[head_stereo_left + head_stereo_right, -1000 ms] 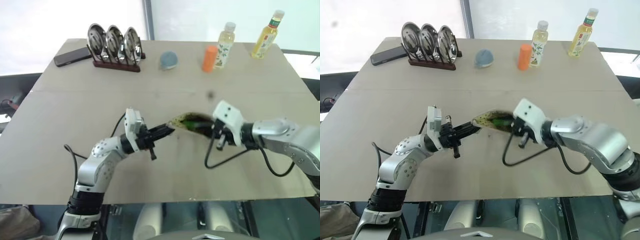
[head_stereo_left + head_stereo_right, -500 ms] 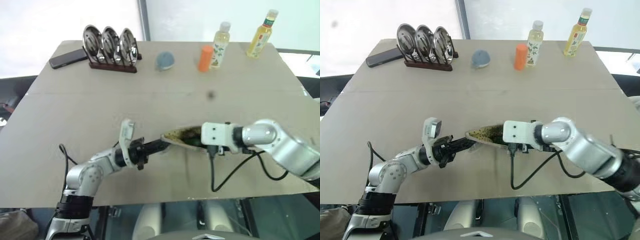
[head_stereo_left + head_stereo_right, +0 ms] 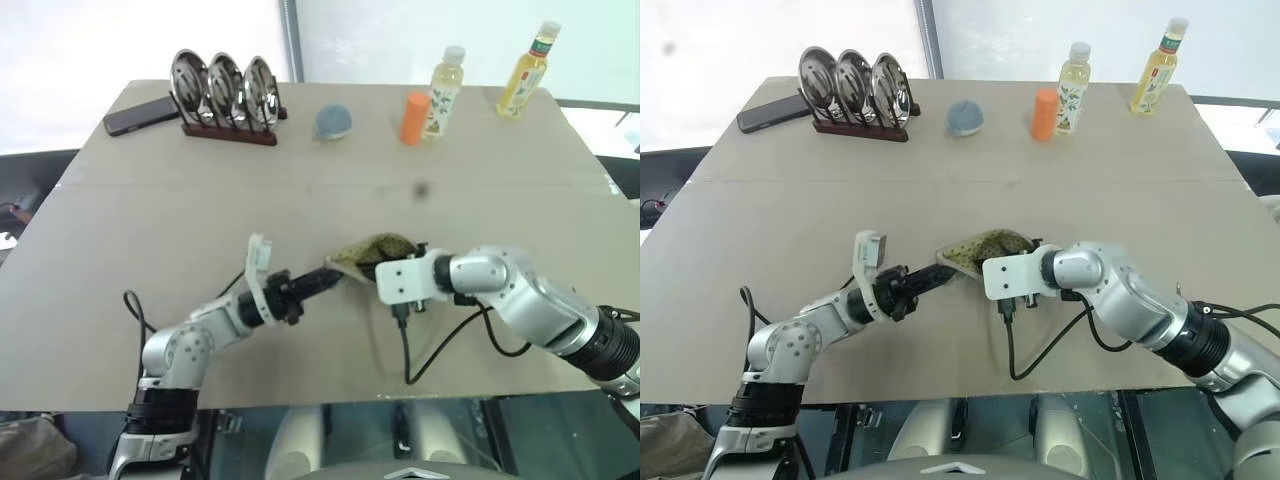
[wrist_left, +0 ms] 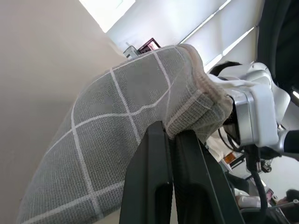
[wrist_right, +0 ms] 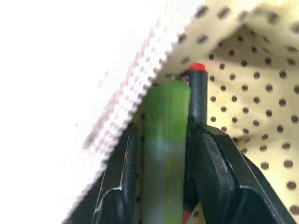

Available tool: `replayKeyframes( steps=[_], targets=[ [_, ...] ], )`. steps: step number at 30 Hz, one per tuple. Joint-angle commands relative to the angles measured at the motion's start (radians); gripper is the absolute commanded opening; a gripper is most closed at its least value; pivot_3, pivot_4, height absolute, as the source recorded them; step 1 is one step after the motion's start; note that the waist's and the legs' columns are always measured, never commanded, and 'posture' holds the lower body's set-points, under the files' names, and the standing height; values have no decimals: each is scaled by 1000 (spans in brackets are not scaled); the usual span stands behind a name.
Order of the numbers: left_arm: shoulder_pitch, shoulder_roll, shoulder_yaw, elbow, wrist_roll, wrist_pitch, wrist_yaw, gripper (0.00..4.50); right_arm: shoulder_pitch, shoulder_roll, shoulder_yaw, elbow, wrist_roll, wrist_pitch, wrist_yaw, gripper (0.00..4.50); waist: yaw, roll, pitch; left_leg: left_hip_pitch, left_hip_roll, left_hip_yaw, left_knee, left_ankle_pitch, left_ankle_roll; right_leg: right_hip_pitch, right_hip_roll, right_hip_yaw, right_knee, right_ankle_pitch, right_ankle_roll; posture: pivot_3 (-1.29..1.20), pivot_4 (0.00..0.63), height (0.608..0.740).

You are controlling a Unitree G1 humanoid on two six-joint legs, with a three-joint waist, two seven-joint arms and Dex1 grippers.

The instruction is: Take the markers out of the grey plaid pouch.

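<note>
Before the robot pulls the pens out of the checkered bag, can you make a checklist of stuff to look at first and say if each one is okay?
1. Left pincer pinching the rim of the grey plaid pouch: ok, its fingers are shut on the fabric edge.
2. Pouch mouth open: ok, the dotted lining shows around the right pincer.
3. Right pincer around a marker: ok, the green marker sits between its fingers.
4. Grip tight on the green marker: cannot tell, whether the fingers press it does not show.
5. Red-capped marker out of the way: not ok, it lies right against the green one and may be dragged along.
6. Table around the pouch free for setting markers down: ok.
</note>
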Motion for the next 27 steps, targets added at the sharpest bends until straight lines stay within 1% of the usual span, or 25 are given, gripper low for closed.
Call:
replayKeyframes(
  steps=[1,4,6,9,10,11,14,16,18,20,23,26,27],
  targets=[
    [-20,-23,4,-86,-57,34,32,0,-34,64,36,115,-120,-36,-14,1802,-5,0,0,0,0,0,0,0,0,1,0,0,0,0,0,0,150,740],
    [-18,-28,-5,-125,-73,55,42,0,-34,116,68,235,-235,-22,-56,1802,-7,0,0,1,0,-1,0,0,0,1,1,0,2,0,0,0,150,740],
    [-15,-30,-6,-147,-81,63,53,0,-10,128,67,267,-272,-12,-56,1802,-5,0,0,1,1,-2,0,1,-1,1,2,0,2,0,0,0,150,740],
    [-10,-34,0,-165,-80,64,72,0,31,137,27,240,-281,19,-41,1008,-3,-2,-1,3,1,-2,0,1,-1,3,2,0,2,0,0,0,150,740],
    [-8,-34,2,-169,-75,59,79,0,44,138,1,210,-269,29,-30,638,-3,-2,-1,3,0,-2,0,1,-1,4,2,0,2,0,0,0,150,740],
    [-7,-35,3,-173,-67,53,85,0,56,140,-26,178,-255,42,-21,471,0,-2,-2,4,0,-2,0,1,-1,4,2,0,2,0,0,0,150,740],
    [-4,-44,4,-183,-31,18,108,0,99,148,-140,54,-165,71,15,440,5,-2,-1,3,0,-2,1,1,-1,4,1,-1,2,0,-1,0,150,740],
    [-6,-56,-2,-172,27,-44,122,0,129,172,-253,-48,-63,125,39,439,8,-2,-1,3,0,-2,1,1,-1,4,1,-1,1,0,-1,0,150,740],
    [-1,-58,-8,-117,101,-130,97,0,147,218,-389,-142,54,221,46,439,8,-2,-1,2,0,-2,0,1,-1,4,1,-1,0,0,-1,0,150,740],
    [7,-49,-24,-65,188,-235,63,0,143,248,-516,-206,142,319,43,439,6,-1,-1,2,0,-2,-1,1,-1,4,2,-1,0,0,-1,0,150,740],
    [10,-38,-41,10,282,-362,8,0,131,267,-714,-275,278,464,41,439,13,0,0,2,0,-2,-1,1,-1,3,2,-1,0,0,-1,0,150,740],
    [6,-32,-48,86,352,-476,-48,0,84,314,-930,-299,432,612,12,439,20,0,0,1,0,-2,-1,0,-1,3,1,-1,-1,0,-1,0,150,740],
    [4,-30,-50,108,372,-512,-67,0,28,346,-1027,-289,484,682,-12,439,21,0,0,1,0,-2,-1,0,-1,2,1,-1,-1,0,-1,0,150,740]
  ],
)
